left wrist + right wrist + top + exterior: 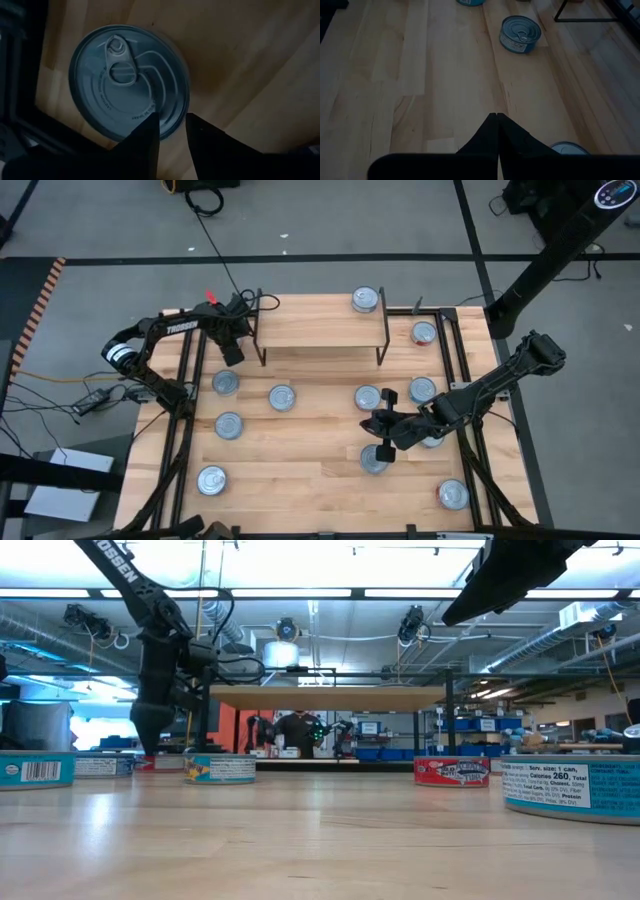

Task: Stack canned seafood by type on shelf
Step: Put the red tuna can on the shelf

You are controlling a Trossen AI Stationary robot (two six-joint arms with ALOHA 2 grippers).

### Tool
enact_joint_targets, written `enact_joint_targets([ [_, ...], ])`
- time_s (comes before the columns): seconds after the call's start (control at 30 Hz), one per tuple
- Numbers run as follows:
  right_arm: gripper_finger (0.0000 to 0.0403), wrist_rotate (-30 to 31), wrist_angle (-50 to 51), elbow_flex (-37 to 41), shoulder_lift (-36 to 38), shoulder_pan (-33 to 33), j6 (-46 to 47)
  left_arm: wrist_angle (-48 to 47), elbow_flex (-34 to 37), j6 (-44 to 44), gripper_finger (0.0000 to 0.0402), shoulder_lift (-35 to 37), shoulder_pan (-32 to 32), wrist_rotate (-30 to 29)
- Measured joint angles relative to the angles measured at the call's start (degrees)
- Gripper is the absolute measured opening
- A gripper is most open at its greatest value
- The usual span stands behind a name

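Left wrist view is showing the left gripper [172,131] hovering with its fingers slightly parted and holding nothing, their tips lying just over the rim of a tin [129,82] resting flat on the table directly beneath. This tin is looking rigid, fairly dense and slick-sided, so pinching across its side wall seems safest. The right gripper [383,438] is hanging pressed closed and empty among the tins nearer the middle, and the shelf [322,326] is standing just beside the left gripper, one tin [365,301] sitting on its far edge.
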State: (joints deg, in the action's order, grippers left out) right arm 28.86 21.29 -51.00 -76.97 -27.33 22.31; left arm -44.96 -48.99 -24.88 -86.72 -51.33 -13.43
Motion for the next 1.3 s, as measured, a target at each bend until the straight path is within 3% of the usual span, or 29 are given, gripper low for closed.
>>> enact_joint_targets([
  [0.17, 0.0007, 0.0, -0.05, 0.0, 0.0, 0.0, 0.0, 1.78, 1.44, -0.45, 0.0084, 0.15, 0.0, -0.09],
  [0.4, 0.0007, 0.0, -0.05, 0.0, -0.02, 0.0, 0.01, 1.73, 1.74, -0.22, 0.0008, 0.09, 0.09, -0.28],
  [0.8, 0.0007, 0.0, -0.05, 0.0, -0.02, 0.0, 0.02, -10.64, -4.92, 3.96, 0.0001, -0.22, 0.13, 0.19],
  [0.97, 0.0007, 0.0, -0.03, 0.0, -0.02, 0.0, 0.02, -15.75, -8.6, 7.05, 0.0001, 0.11, 0.13, -2.18],
  [1.3, 0.0007, 0.0, -0.01, 0.0, -0.01, 0.0, 0.01, -20.64, -14.65, 9.07, 0.0, 6.78, 0.13, -4.02],
])
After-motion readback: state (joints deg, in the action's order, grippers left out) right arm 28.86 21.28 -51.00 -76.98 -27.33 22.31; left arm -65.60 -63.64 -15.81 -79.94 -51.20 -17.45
